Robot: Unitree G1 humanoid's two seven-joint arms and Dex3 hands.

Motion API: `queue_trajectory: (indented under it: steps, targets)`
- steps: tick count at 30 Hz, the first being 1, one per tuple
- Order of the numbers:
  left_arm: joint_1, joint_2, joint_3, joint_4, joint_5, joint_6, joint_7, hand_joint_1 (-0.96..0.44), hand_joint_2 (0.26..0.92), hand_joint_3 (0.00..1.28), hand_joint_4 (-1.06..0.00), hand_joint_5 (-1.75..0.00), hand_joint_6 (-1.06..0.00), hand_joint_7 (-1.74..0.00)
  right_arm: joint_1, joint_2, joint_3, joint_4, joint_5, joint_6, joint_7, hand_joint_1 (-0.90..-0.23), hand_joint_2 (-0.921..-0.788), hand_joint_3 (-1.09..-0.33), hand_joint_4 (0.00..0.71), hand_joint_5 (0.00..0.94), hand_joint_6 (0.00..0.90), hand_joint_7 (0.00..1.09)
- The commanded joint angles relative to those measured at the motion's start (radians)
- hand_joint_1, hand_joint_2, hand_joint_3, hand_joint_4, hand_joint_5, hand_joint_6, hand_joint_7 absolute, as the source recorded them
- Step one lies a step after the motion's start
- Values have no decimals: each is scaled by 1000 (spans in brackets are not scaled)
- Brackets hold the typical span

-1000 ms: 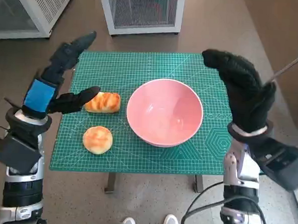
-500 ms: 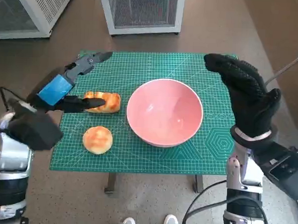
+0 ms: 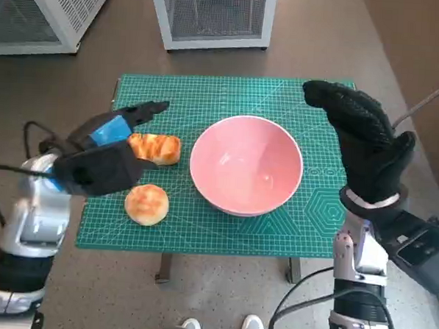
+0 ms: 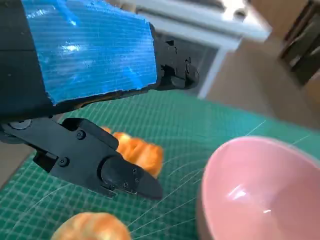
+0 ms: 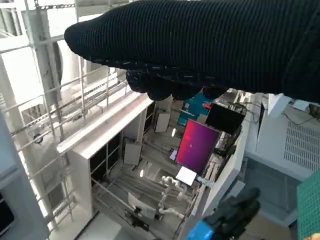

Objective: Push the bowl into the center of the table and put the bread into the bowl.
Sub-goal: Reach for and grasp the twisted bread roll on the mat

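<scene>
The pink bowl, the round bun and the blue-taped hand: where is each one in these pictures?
pink bowl [image 3: 246, 164]: head view, on its inner wall.
round bun [image 3: 146, 204]: head view, on its top crust.
left hand [image 4: 87, 52]: left wrist view, on its blue-taped back.

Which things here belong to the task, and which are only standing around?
For the task:
- pink bowl
- striped bread
- round bread
- left hand
- right hand

Only standing around:
- green cutting mat
- white cabinets
</scene>
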Motion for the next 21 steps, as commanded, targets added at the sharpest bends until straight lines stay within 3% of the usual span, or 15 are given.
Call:
queue_trajectory:
  steps: [1,10,21]
  targets:
    - [-51,-5,-53,50,49,48,-17,-108,775,0,-123,0,-276,-69,25,-1,1,-8,9,18,-6,-374,-921,-482,504,3,152,666]
    - [-128,-32,-129,184,103,90,-19,-87,771,0,-120,0,-286,-48,32,-4,-2,-16,16,25,-2,-386,-921,-475,505,3,152,670]
    - [-213,-94,-192,417,150,53,62,-88,771,0,-122,-1,-297,-33,38,-4,-2,-23,18,29,-2,-389,-921,-470,506,3,152,673]
